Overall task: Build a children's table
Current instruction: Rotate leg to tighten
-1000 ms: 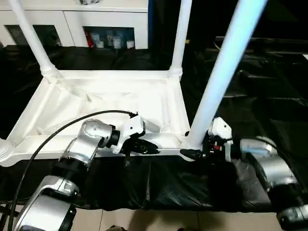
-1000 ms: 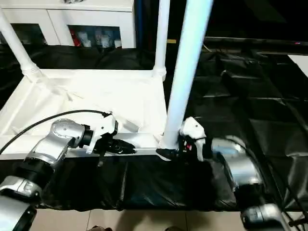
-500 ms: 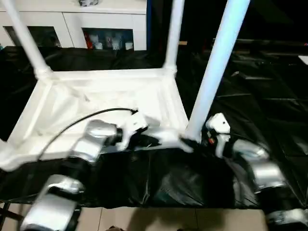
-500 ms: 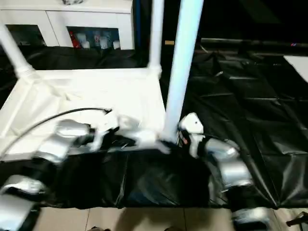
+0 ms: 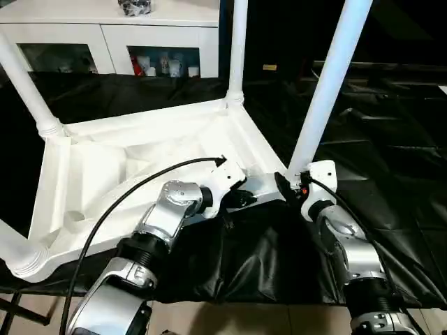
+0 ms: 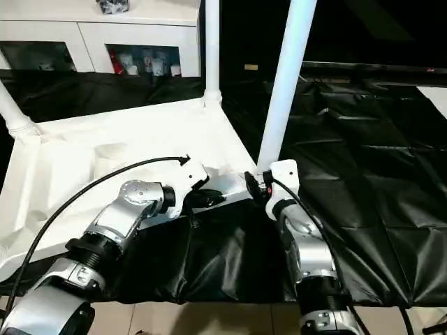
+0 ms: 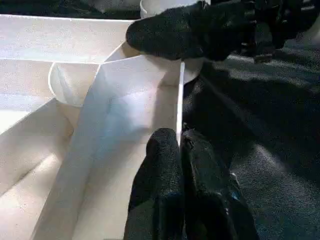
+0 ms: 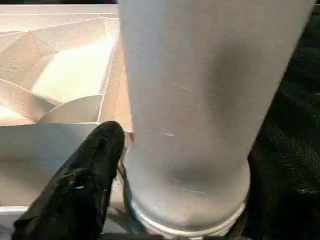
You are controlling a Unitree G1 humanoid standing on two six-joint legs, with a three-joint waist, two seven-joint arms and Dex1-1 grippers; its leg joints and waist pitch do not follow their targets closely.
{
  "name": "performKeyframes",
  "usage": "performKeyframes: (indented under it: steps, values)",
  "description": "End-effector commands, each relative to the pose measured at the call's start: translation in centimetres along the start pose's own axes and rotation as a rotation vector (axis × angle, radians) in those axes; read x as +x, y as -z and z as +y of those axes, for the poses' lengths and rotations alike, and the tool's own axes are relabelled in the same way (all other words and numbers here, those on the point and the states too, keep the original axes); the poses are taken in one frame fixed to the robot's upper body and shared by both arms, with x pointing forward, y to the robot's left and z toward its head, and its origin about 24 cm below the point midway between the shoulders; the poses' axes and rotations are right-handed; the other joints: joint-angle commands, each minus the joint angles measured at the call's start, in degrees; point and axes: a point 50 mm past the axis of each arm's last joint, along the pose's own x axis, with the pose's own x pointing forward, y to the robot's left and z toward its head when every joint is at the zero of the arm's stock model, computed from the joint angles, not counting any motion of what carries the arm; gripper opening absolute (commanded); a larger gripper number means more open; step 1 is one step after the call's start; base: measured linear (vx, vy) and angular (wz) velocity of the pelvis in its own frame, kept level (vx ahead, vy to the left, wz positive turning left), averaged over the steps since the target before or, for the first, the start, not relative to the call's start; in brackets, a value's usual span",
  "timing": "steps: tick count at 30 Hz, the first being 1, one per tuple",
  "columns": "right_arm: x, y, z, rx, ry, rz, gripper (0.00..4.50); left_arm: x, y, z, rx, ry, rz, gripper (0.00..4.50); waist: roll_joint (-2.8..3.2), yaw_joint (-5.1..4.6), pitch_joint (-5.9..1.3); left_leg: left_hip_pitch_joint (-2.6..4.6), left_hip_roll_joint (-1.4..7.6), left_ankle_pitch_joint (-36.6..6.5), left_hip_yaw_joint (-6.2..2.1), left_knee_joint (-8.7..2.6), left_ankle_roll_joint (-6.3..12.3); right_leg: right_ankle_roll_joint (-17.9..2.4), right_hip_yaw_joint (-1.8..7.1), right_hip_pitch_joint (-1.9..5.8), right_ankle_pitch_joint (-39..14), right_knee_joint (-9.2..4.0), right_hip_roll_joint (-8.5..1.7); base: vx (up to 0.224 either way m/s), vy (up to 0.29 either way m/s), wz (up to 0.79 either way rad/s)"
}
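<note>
The children's table lies upside down on black sheeting, its white ribbed tabletop (image 5: 140, 150) skewed to the cabinet behind. Four legs stand upright in corner sockets: the near right leg (image 5: 328, 84), the far right one (image 5: 237, 49), the far left one (image 5: 28, 91) and the near left one. My left gripper (image 5: 241, 197) is shut on the tabletop's thin near rim (image 7: 179, 90), close to the near right corner. My right gripper (image 5: 292, 180) is open, its jaws straddling the base of the near right leg (image 8: 200, 100). One black finger (image 8: 80, 185) sits right beside that base.
A white glass-door cabinet (image 5: 112, 35) stands behind the work. Crinkled black sheeting (image 5: 391, 139) covers the surface to the right and in front. A black cable (image 5: 126, 192) arcs from my left forearm over the tabletop. Pale floor (image 5: 230, 321) shows along the near edge.
The tabletop has swung round: its near right corner sits farther back and its far edge no longer runs parallel to the cabinet. Both grippers stayed at that corner. The camera has shifted too.
</note>
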Motion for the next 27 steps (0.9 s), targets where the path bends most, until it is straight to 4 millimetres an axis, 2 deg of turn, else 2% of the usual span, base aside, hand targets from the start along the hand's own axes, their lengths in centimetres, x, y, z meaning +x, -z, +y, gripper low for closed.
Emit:
performKeyframes:
  steps: [1, 4, 5, 7, 9, 10, 12, 13, 14, 17, 18, 22, 27]
  values:
    - [0.4, 1.4, 4.1, 0.025, -0.206, 0.058, 3.79, 1.5, -0.5, -1.6, -0.011, 0.057, -0.059, 0.00, -0.57, -0.26, -1.76, 0.55, 2.35, -18.5, -1.36, -4.74, 1.20, -9.2, 1.35, 0.80, -16.2, -4.58, -2.17, 0.000, 0.000, 0.00]
    - [-0.2, 0.6, 3.2, -0.027, -0.295, 0.034, 3.79, -0.1, -0.1, -0.9, 0.007, 0.100, -0.066, 0.00, -0.64, -0.17, -1.86, 0.35, 2.36, -17.0, -1.26, -4.57, 2.15, -9.7, 1.38, 1.06, -14.2, -4.42, -2.26, 0.000, 0.000, 0.00]
    - [-0.2, 0.6, 3.2, -0.027, -0.295, 0.034, 3.79, -0.1, -0.1, -0.9, 0.007, 0.100, -0.066, 0.00, -0.92, -0.13, -1.93, 0.30, 2.37, -16.3, -1.24, -4.50, 2.49, -9.9, 1.35, 1.17, -13.6, -4.35, -2.31, 0.000, 0.000, 0.00]
    - [-1.0, 0.3, 2.2, -0.121, -0.429, 0.049, 3.79, -1.6, 0.4, -0.5, 0.036, 0.171, -0.059, 0.00, -1.07, -0.02, -2.25, -0.04, 2.30, -12.6, -1.16, -4.06, 3.95, -10.9, 1.20, 1.60, -9.4, -3.80, -2.26, 0.000, 0.000, 0.00]
    - [-1.7, 0.2, 1.4, -0.172, -0.535, 0.073, 3.79, -2.7, 0.9, -0.2, 0.060, 0.217, -0.039, 0.00, -1.02, -0.03, -2.34, -0.25, 2.20, -9.8, -0.95, -3.60, 5.89, -12.2, 1.17, 1.79, -4.5, -3.27, -2.19, 0.000, 0.000, 0.00]
    - [-1.9, 0.2, 1.1, -0.182, -0.563, 0.079, 3.79, -2.9, 1.0, -0.2, 0.066, 0.227, -0.032, 0.00, -0.83, 0.05, -2.33, -0.06, 2.32, -8.6, -0.77, -3.43, 6.75, -13.4, 1.19, 1.62, -2.1, -3.07, -2.10, 0.000, 0.000, 0.00]
    - [-2.3, 0.1, 0.5, -0.205, -0.614, 0.099, 3.79, -3.5, 1.3, 0.1, 0.072, 0.247, -0.015, 0.00, -0.76, 0.08, -2.46, -0.06, 2.41, -7.0, -0.71, -3.26, 7.26, -14.8, 1.15, 1.77, 0.9, -2.59, -2.06, 0.000, 0.000, 0.00]
    - [-2.4, 0.1, 0.5, -0.210, -0.624, 0.102, 3.79, -3.6, 1.4, 0.1, 0.074, 0.251, -0.011, 0.00, -0.79, 0.23, -2.52, 0.17, 2.44, -6.4, -0.64, -3.15, 7.34, -15.2, 1.15, 1.75, 2.1, -2.53, -1.96, 0.000, 0.000, 0.00]
    - [-2.8, 0.0, -0.1, -0.236, -0.692, 0.130, 3.79, -4.2, 1.6, 0.4, 0.077, 0.282, 0.003, 0.00, -0.77, 0.34, -2.48, 0.18, 2.46, -5.5, -0.57, -3.07, 7.66, -16.4, 1.02, 1.87, 4.3, -2.17, -1.82, 0.000, 0.000, 0.00]
    - [-3.1, -0.1, -0.6, -0.248, -0.729, 0.144, 3.79, -4.6, 1.7, 0.4, 0.077, 0.313, 0.009, 0.00, -0.67, 0.55, -2.32, 0.27, 2.68, -6.0, -0.40, -3.06, 7.72, -17.2, 0.86, 1.85, 4.2, -2.09, -1.74, 0.000, 0.000, 0.00]
    - [-3.3, -0.2, -1.1, -0.251, -0.765, 0.160, 3.79, -5.0, 1.9, 0.3, 0.085, 0.354, 0.023, 0.00, -0.48, 0.60, -2.20, 0.32, 2.79, -7.1, -0.40, -3.17, 7.24, -17.3, 0.86, 1.75, 2.4, -2.18, -1.85, 0.000, 0.000, 0.00]
    - [-3.5, -0.3, -1.7, -0.258, -0.831, 0.202, 3.57, -5.4, 2.1, 0.2, 0.099, 0.410, 0.042, 0.00, -0.57, 0.56, -2.05, 0.37, 2.86, -10.0, -0.46, -3.34, 5.72, -17.4, 0.92, 1.74, -1.9, -2.52, -1.93, 0.000, 0.000, 0.00]
    - [-3.5, -0.4, -2.0, -0.260, -0.857, 0.206, 3.16, -5.7, 2.3, 0.2, 0.101, 0.453, 0.059, 0.00, -0.67, 0.56, -2.26, 0.36, 2.74, -7.8, -0.38, -3.02, 6.19, -18.1, 0.93, 1.84, 1.6, -2.04, -1.89, 0.000, 0.000, 0.00]
